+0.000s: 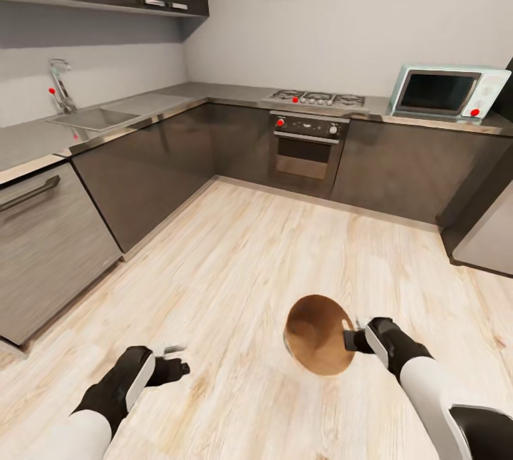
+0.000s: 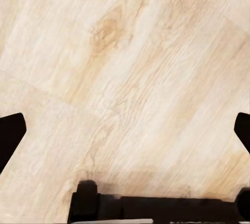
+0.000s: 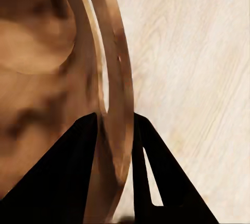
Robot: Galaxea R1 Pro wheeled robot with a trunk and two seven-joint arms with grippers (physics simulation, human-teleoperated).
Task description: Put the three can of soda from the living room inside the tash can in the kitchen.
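Kitchen floor (image 1: 235, 267) spreads ahead, where my right gripper (image 1: 349, 341) holds the tash can (image 1: 317, 335) by its rim. Over bare planks my left gripper (image 2: 125, 130) hangs wide and empty. Close up, my right fingers (image 3: 67, 172) pinch the thin wall (image 3: 112, 104), which I judge could slip and tip the can.

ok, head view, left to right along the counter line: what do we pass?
faucet → sink → stove top with the oven under it → microwave.
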